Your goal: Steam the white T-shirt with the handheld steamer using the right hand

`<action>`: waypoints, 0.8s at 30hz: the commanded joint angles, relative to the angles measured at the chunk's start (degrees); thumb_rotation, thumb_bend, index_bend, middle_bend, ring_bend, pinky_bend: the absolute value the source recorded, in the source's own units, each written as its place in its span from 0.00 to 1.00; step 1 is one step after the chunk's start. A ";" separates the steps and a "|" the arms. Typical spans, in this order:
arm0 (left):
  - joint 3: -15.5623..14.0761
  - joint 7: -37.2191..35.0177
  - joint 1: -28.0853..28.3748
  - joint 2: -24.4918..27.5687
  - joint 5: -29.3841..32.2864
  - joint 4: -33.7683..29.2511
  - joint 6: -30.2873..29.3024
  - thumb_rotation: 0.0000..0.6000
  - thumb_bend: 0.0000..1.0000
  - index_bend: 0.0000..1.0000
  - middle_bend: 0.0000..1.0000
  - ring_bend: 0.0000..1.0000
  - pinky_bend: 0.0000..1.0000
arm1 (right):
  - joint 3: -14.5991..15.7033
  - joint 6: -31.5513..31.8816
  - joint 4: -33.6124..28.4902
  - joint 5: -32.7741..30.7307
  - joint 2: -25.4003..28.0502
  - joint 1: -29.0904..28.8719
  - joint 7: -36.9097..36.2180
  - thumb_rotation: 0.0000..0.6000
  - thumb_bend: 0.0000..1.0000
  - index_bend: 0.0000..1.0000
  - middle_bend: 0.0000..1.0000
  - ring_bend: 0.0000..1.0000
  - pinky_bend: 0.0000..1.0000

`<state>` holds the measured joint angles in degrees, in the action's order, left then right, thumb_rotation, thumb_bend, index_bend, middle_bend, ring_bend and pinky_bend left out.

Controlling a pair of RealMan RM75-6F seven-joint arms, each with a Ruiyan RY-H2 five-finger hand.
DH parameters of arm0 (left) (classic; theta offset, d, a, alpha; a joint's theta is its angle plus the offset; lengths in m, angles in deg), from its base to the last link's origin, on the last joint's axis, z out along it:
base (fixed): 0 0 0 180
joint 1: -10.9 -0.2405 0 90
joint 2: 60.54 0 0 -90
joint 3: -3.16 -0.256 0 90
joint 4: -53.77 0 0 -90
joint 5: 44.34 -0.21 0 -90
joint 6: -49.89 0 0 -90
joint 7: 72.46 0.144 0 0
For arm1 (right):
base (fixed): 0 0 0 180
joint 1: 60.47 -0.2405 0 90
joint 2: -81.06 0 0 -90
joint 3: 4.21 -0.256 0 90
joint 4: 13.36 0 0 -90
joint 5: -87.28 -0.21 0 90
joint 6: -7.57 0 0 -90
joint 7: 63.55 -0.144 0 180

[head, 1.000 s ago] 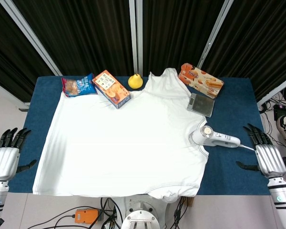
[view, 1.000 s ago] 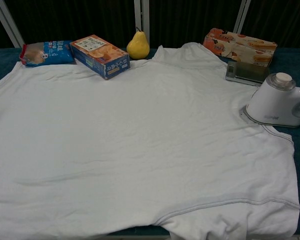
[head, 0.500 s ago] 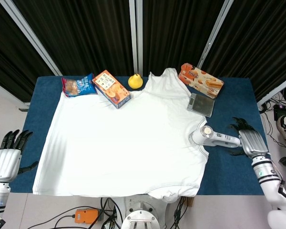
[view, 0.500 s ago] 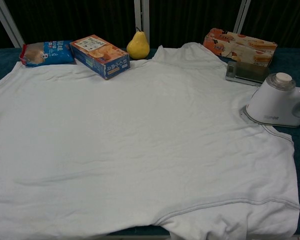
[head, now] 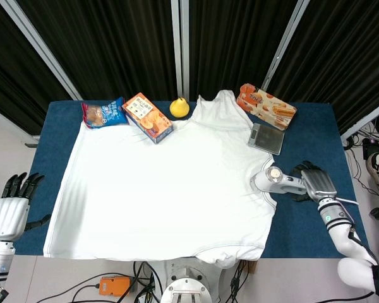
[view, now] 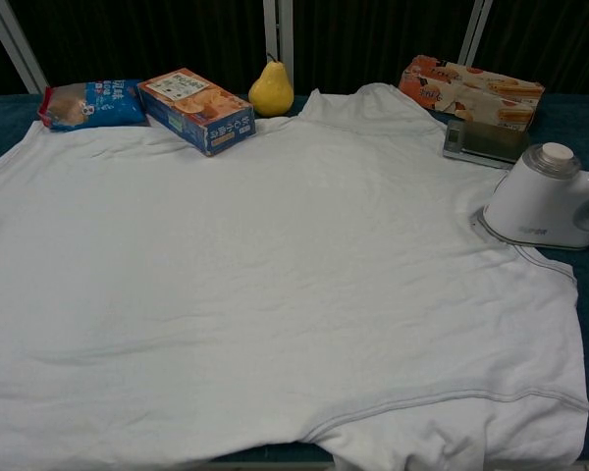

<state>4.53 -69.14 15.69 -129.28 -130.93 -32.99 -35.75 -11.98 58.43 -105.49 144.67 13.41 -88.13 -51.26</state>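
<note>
left hand (head: 10, 211) parked off table's left edge, fingers spread, holding nothing, barely moved over last second. white t-shirt (head: 170, 183) flat across blue table (head: 309, 221), unchanged. blue snack bag (head: 103, 113), cracker box (head: 148, 117), pear (head: 179, 107), orange carton (head: 266, 105), small scale (head: 266, 138) along back, untouched. handheld steamer (head: 279, 181) resting at shirt's neckline, same spot. right hand (head: 314, 184) swung in from table's right edge, now over steamer handle, fingers curled around it; firm grip or not, cannot tell. reach done; lift not begun.
</note>
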 commanded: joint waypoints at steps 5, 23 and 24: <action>-0.02 -0.04 0.11 -0.23 0.21 0.14 0.46 1.00 0.06 0.12 0.12 0.02 0.00 | 0.43 -1.19 2.28 -1.76 -1.17 -0.87 -0.08 1.00 0.37 0.45 0.35 0.17 0.24; 0.03 -0.08 0.01 -0.44 0.73 0.59 0.78 1.00 0.06 0.12 0.12 0.02 0.00 | 0.45 -0.43 4.70 -0.46 -3.65 -1.76 -2.16 1.00 0.44 0.55 0.52 0.33 0.28; 0.02 -0.10 0.02 -0.49 0.73 0.65 0.82 1.00 0.06 0.12 0.12 0.02 0.00 | 0.49 -0.34 4.72 -0.47 -3.75 -1.81 -2.02 1.00 0.44 0.56 0.53 0.35 0.30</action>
<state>4.55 -69.24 15.71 -129.77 -130.20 -32.34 -34.92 -11.52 58.04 -100.75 144.19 9.70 -89.90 -53.32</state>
